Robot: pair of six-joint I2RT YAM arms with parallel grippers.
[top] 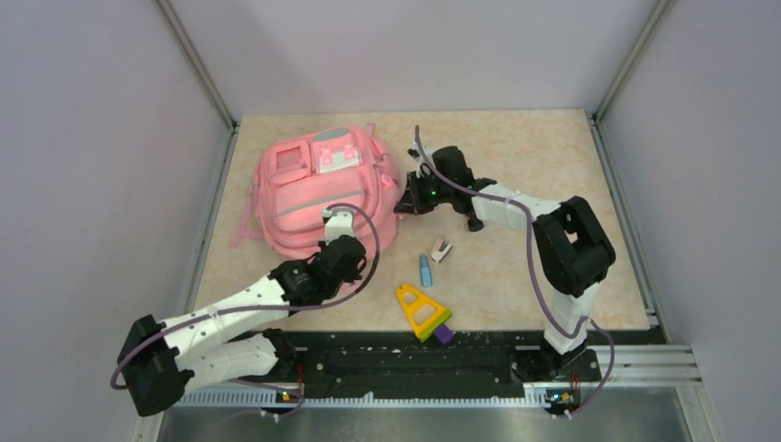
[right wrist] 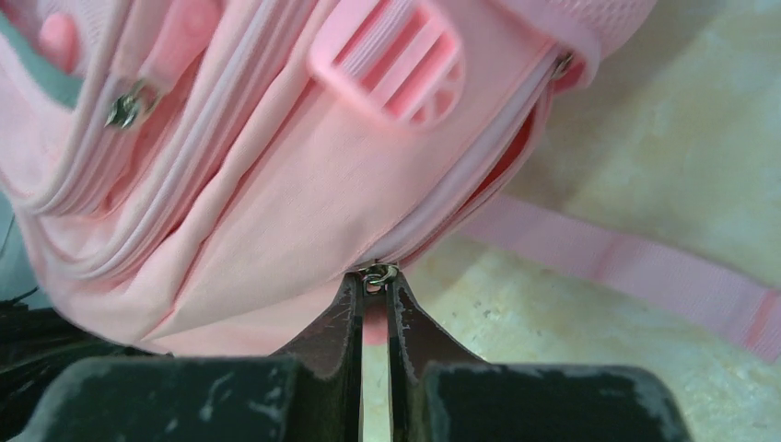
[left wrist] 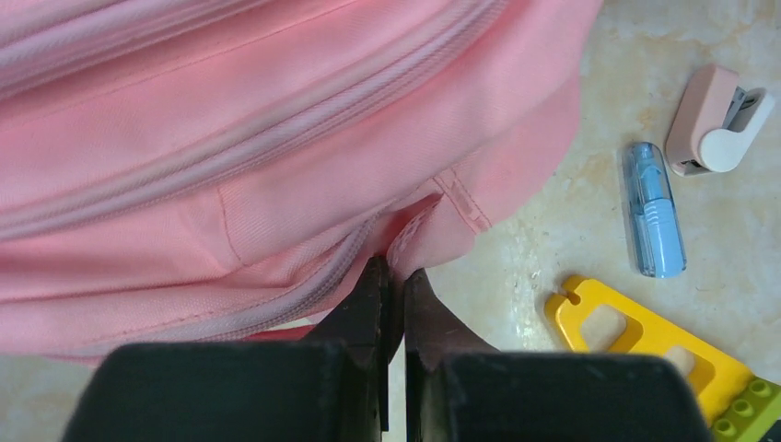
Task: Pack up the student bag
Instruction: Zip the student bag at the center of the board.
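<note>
I am looking at the bag, soft pink fabric with ribbed zip lines. It is lying slumped toward the far left corner of the desk, with one side close to the left edge. The left jaws are gripping, shut tight, a fold of its fabric beside a stitched seam at the end of a zip, on the side facing the near edge. The right jaws are pinching, almost fully shut, a pink pull hanging from a small metal ring on the side facing the right edge. The zip there is gaping slightly and showing a darker pink slit, and I cannot tell what is lying inside. A flat webbing strap is trailing across the mottled beige surface. To the right of the bag, toward the near edge, three things are lying apart from the bag: a translucent blue tube, a rounded pink-and-white gadget, and a yellow plastic triangle with a green studded block touching it. Bare desk is showing toward the far and right edges.
</note>
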